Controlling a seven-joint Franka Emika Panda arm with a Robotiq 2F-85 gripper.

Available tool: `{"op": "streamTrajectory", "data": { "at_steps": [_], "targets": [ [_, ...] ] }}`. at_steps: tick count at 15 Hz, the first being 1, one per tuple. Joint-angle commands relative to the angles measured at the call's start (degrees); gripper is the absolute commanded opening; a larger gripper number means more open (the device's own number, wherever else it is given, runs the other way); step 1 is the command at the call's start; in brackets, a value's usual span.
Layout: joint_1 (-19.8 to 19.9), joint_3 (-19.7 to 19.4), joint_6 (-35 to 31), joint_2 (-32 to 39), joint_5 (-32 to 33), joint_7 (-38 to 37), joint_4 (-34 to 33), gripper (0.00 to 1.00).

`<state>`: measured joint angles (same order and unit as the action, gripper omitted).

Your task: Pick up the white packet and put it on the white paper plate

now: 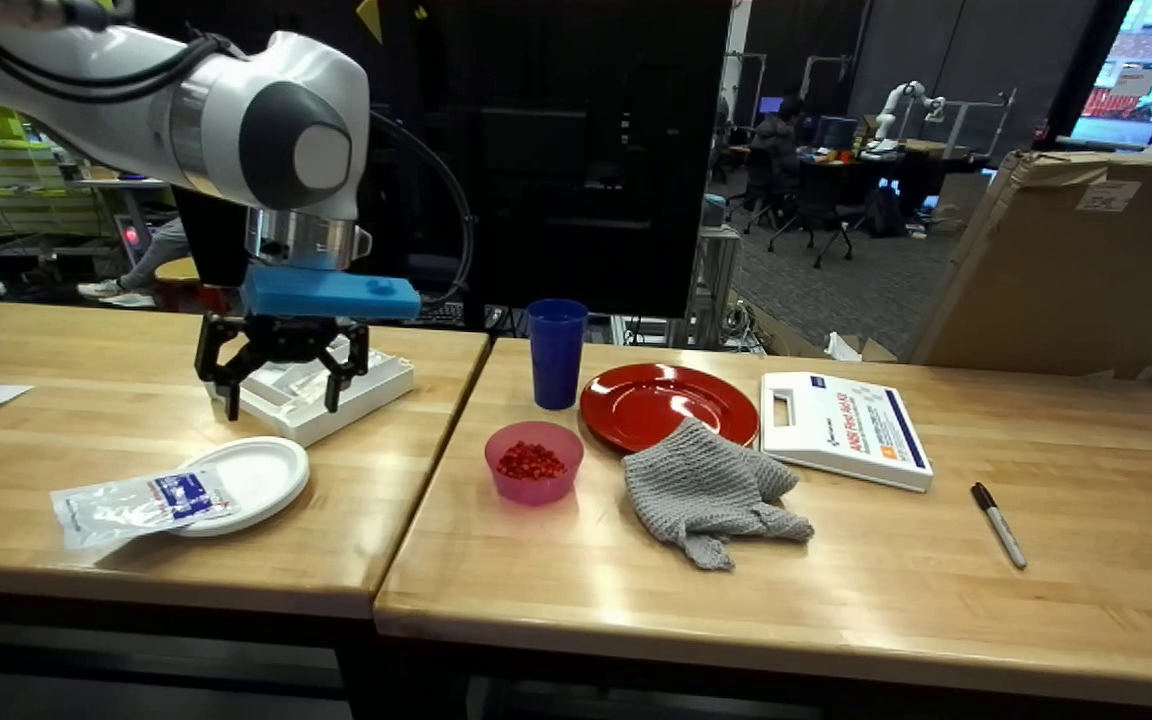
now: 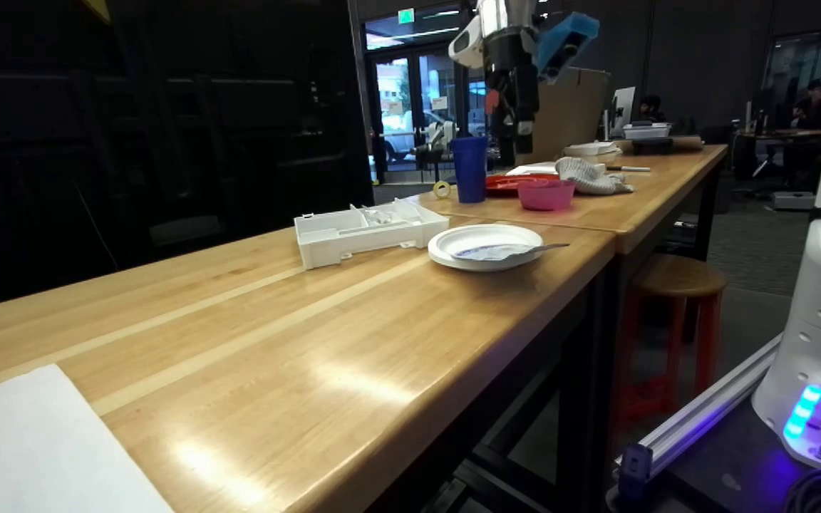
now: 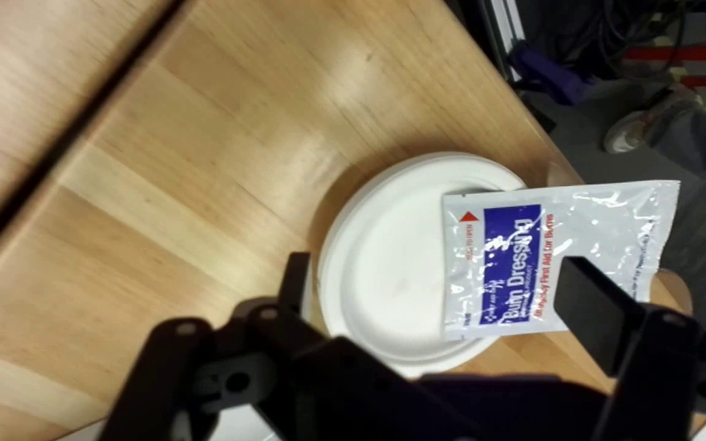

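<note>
The white packet (image 1: 136, 508), with a blue label reading Burn Dressing, lies partly on the white paper plate (image 1: 274, 480). One end of the packet overhangs the rim, as the packet (image 2: 499, 251) and plate (image 2: 442, 249) show in an exterior view too. In the wrist view the packet (image 3: 598, 236) covers the right part of the plate (image 3: 393, 269) and reaches beyond it. My gripper (image 1: 282, 398) is open and empty, raised above the table behind the plate. In the wrist view its fingers (image 3: 436, 293) are wide apart with nothing between them.
A white open case tray (image 1: 361, 405) stands behind the plate. A table seam runs to the right of it. Beyond are a blue cup (image 1: 556, 355), pink bowl (image 1: 536, 487), red plate (image 1: 621, 405), grey cloth (image 1: 701, 490), first aid case (image 1: 841, 430) and marker (image 1: 999, 525).
</note>
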<state>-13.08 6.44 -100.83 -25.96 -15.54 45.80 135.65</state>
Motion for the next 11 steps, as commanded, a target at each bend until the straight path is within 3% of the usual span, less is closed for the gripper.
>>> {"op": "streamTrajectory", "data": {
  "at_steps": [1, 11],
  "targets": [
    [-0.32, 0.17, -2.20, -5.08, 3.74, -3.68, 0.97, 1.00],
    [-1.58, -1.25, -1.81, -2.41, 2.48, -2.28, 0.06, 1.00]
  ]
}}
